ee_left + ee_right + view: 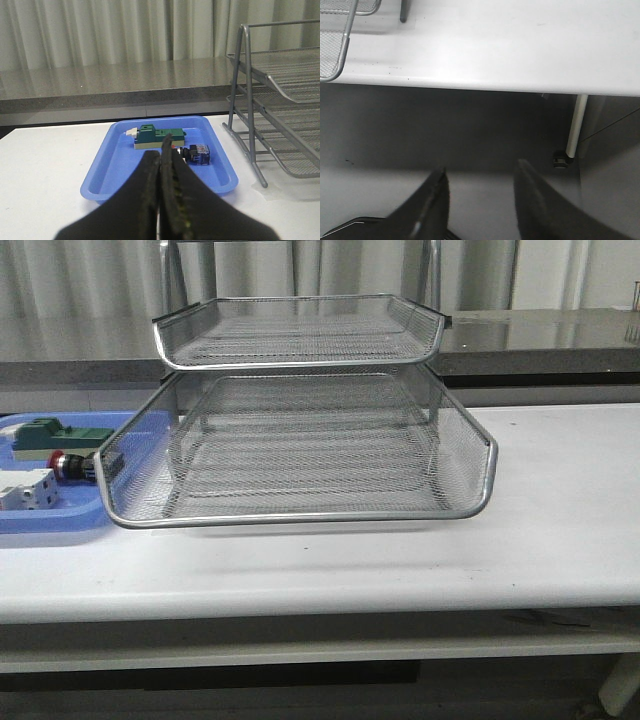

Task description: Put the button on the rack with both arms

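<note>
The button (73, 467) lies on its side in the blue tray (40, 522) at the table's left, red head toward the left, just beside the rack's lower tray. In the left wrist view the button (196, 153) shows past my left gripper (161, 150), whose fingers are pressed together with nothing between them, short of the tray. The silver mesh rack (300, 440) fills the table's middle, and its frame (245, 100) shows beside the tray. My right gripper (480, 172) is open and empty, above and in front of the table edge. Neither arm appears in the front view.
A green block (50, 432) and a white block (25, 490) share the blue tray with the button. In the right wrist view a rack corner (337, 40), the table's front edge (470, 82) and a table leg (575, 125) show above the floor.
</note>
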You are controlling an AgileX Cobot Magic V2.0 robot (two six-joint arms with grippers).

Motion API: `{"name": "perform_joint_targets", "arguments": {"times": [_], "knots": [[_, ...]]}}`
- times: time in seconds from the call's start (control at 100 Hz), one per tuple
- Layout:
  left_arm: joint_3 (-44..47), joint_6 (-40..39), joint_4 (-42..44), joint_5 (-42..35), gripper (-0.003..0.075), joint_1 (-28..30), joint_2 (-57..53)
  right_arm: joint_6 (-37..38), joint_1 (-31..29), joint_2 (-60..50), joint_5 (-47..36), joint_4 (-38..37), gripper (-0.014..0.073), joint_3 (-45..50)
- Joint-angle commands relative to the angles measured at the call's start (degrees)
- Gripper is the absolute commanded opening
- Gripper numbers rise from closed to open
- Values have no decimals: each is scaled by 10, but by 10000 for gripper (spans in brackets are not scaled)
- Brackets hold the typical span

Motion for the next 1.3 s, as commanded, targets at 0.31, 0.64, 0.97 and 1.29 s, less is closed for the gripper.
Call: {"name": "perform_joint_targets", "arguments": {"times": [0.31,0.64,0.97,1.29], "knots": [[19,-4,0,-46,-20,1,-18,0,-3,2,-27,-9,-66,-18],[19,-4,0,-46,-20,1,-18,0,-3,2,-27,-9,-66,-18],[19,-4,0,-46,-20,1,-18,0,-3,2,-27,-9,-66,-18],[11,-4,-6,-92,-20,1,-18,0,-3,2,-27,-9,-66,-18]]}}
